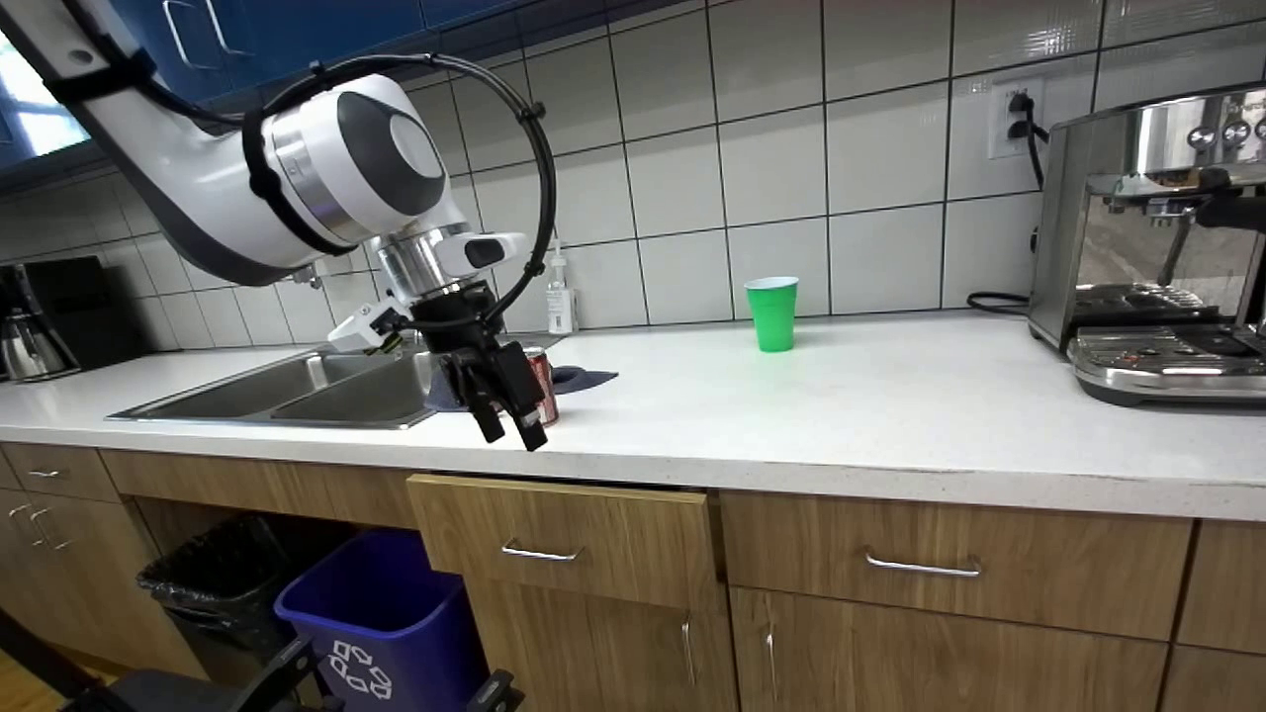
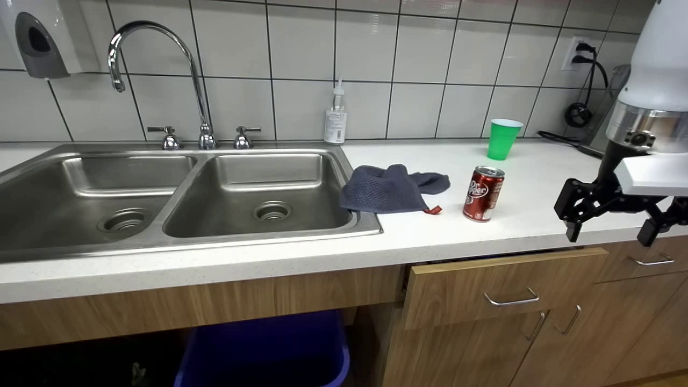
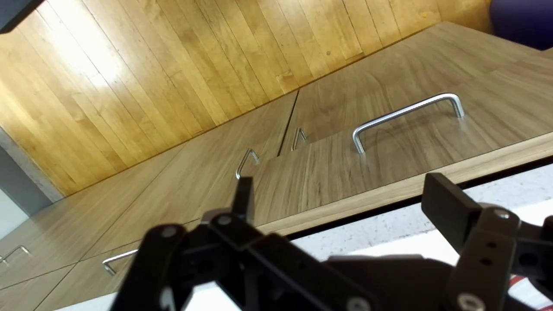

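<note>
My gripper [image 1: 512, 435] is open and empty near the counter's front edge, above a wooden drawer [image 1: 623, 554] that stands slightly pulled out. Its fingers also show in an exterior view [image 2: 610, 235] and in the wrist view [image 3: 339, 190], well apart, with the drawer's top edge and silver handle [image 3: 406, 113] beyond them. A red soda can [image 2: 484, 196] stands upright on the counter, apart from the gripper; the gripper partly hides it in an exterior view [image 1: 544, 386]. A green cup [image 1: 772, 316] stands upright farther back. A dark grey cloth [image 2: 384, 191] lies by the sink's edge.
A double steel sink [image 2: 183, 199] with a faucet [image 2: 201, 102] and a clear pump bottle [image 2: 336, 121] lies beside the cloth. An espresso machine [image 1: 1167, 257] stands on the counter. A blue recycling bin [image 1: 396, 633] and a black-lined bin [image 1: 223, 583] stand under the counter.
</note>
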{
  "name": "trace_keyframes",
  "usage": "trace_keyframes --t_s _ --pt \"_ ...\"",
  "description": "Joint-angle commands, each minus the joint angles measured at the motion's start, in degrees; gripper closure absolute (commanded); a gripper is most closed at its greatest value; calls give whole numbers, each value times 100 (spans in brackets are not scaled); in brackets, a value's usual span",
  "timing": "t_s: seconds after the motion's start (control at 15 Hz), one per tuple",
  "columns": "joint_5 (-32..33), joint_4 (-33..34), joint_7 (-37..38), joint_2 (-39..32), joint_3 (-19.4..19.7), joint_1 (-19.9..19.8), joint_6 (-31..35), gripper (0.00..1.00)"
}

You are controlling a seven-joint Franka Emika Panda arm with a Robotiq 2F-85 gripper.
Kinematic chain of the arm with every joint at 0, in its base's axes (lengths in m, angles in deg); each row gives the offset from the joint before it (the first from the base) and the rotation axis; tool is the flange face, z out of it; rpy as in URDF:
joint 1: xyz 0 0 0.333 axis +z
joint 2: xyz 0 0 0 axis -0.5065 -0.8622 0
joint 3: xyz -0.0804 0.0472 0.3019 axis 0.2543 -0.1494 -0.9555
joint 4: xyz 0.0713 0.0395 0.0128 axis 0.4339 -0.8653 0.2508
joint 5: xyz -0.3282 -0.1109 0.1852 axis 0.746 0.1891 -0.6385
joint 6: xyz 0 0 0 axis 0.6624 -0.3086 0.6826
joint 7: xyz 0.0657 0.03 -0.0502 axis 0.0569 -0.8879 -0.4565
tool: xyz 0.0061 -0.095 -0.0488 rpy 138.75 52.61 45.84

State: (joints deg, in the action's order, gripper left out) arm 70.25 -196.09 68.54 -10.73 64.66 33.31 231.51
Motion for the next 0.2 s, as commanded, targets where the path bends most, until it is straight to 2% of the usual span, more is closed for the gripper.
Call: trace_keyframes --t_s 0.0,0.13 --pt "-79 -2 -62 3 -320 -309 2 0" --pt "-79 -3 -62 3 -320 -309 2 0"
